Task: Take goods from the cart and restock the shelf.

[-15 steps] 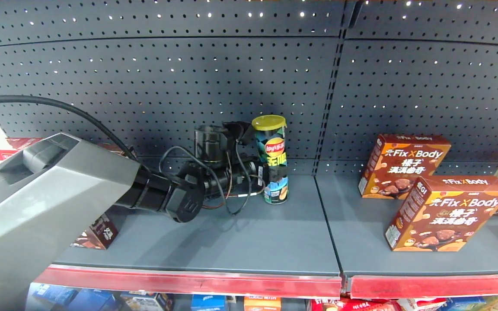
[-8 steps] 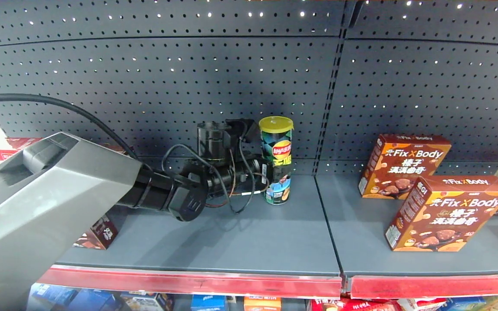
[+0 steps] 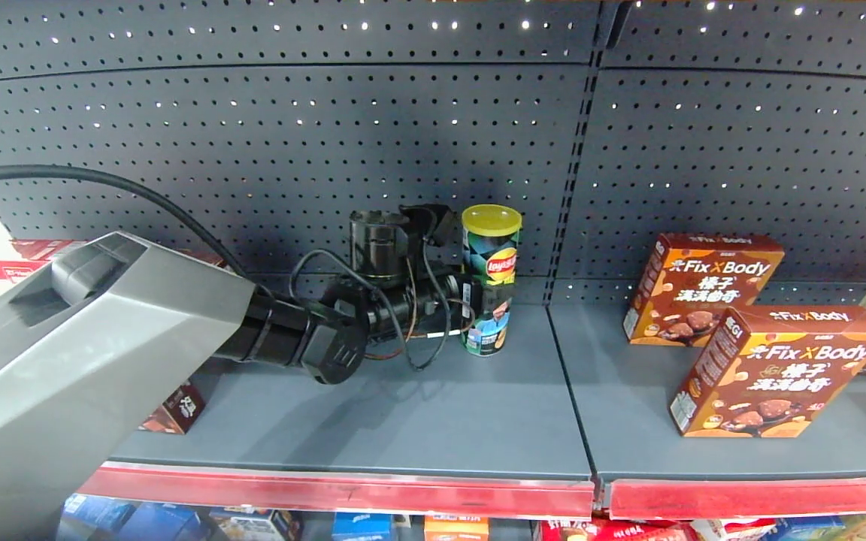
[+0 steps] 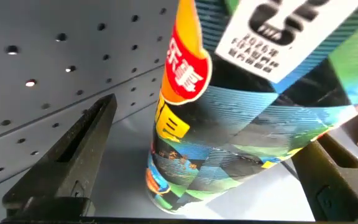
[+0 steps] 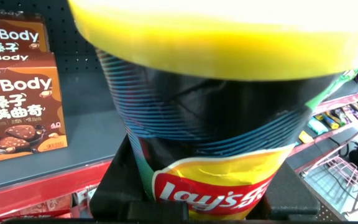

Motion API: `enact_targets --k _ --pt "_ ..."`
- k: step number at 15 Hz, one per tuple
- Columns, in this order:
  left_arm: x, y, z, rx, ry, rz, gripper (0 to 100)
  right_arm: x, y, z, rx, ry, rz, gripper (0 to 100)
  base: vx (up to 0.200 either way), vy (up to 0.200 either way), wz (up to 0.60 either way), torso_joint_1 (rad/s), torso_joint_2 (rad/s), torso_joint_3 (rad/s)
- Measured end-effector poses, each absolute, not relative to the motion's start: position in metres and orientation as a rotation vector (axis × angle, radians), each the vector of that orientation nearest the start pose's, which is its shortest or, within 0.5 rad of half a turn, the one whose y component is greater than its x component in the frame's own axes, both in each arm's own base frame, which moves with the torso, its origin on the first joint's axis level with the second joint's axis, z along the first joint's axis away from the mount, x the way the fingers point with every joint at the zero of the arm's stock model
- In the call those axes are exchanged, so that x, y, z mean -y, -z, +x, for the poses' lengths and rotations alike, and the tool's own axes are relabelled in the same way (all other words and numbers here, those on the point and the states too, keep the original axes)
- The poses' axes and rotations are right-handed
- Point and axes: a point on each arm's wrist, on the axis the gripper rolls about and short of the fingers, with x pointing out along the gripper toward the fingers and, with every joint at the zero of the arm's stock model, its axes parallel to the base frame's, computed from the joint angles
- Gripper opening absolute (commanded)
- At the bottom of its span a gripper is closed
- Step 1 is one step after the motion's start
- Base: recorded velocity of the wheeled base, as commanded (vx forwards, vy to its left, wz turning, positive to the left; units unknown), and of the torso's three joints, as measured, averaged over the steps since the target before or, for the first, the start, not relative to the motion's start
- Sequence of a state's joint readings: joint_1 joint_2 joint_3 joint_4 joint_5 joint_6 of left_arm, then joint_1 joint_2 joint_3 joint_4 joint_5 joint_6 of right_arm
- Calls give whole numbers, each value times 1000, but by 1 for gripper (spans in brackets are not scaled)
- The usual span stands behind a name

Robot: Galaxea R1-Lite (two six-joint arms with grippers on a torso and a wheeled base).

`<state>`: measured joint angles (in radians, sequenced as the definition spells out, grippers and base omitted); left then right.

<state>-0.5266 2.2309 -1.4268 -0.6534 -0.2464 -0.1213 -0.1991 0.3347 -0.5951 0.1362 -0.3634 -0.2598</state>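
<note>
Two hands (image 3: 487, 302) (image 5: 204, 208), two chip cans (image 3: 491, 248) (image 5: 216, 112), two brown boxes (image 3: 704, 289) (image 3: 775, 368).

Glossy printed chip can (image 3: 489, 252) with smooth yellow plastic lid (image 3: 491, 219); matt grey metal shelf (image 3: 440, 413).

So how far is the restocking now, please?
Done: one chip can stands upright on the shelf, near the back panel. In hand: the left gripper is around that can and not yet withdrawn; the right gripper holds a second can. Left: free the first can, then place the second one. How many goods remain after that, I cannot tell.
</note>
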Motion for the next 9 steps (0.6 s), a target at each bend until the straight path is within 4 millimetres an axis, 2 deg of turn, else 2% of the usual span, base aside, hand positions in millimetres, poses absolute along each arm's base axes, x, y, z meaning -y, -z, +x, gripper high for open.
enact_targets --k 8,9 --pt "237 -146 395 -205 763 -92 100 1 -228 -36 57 576 -241 0 0 0 0 0 0 0" --pt "237 -145 394 -209 763 -90 0 1 -228 -36 58 576 -241 0 0 0 0 0 0 0"
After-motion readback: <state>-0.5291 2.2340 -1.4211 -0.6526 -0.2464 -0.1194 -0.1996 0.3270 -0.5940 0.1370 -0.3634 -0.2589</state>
